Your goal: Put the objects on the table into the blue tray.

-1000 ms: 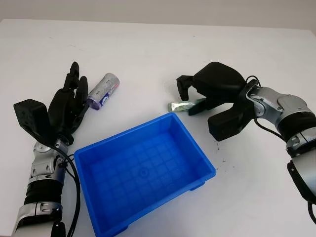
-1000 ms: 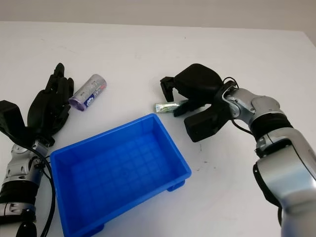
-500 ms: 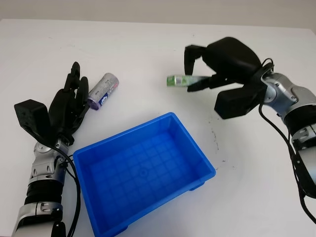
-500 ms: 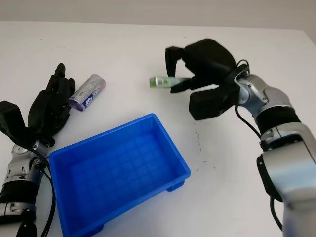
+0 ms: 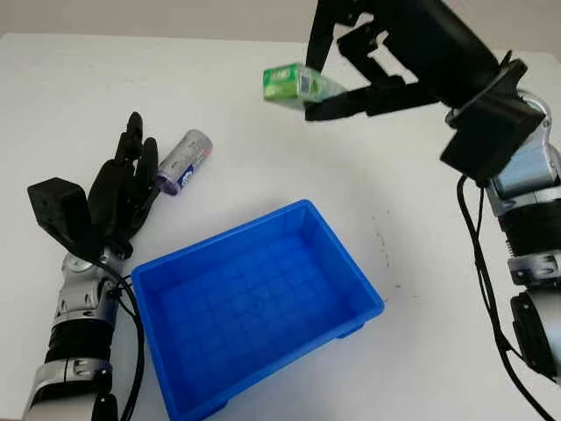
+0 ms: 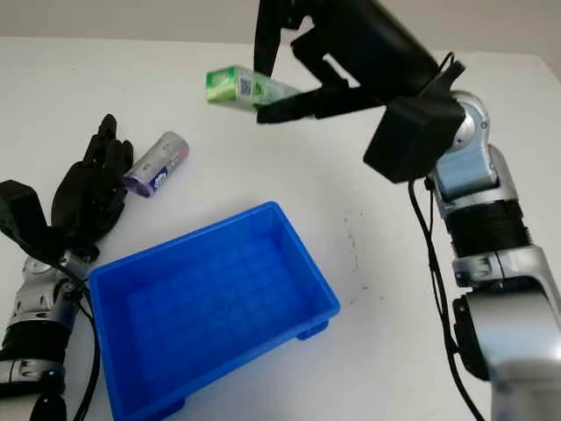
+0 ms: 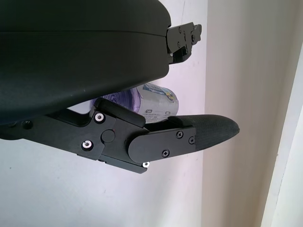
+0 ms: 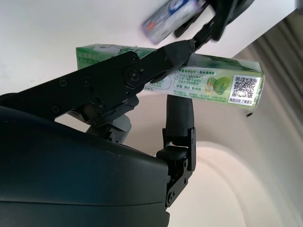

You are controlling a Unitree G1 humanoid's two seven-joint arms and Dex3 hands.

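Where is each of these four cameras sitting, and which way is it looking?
Left eye view: on the head, looking down at the table; shows both arms, the blue tray and the right hand holding the green box aloft.
Right eye view: beside it, same scene, slightly shifted.
Left wrist view: on the left arm, past the open left hand toward the purple can.
Right wrist view: on the right arm, facing its fingers around the green box.
Both wrist views share the purple can.

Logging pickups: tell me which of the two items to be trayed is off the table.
The green box, gripped in the right hand in the air. The purple can lies on the table beside the open left hand.
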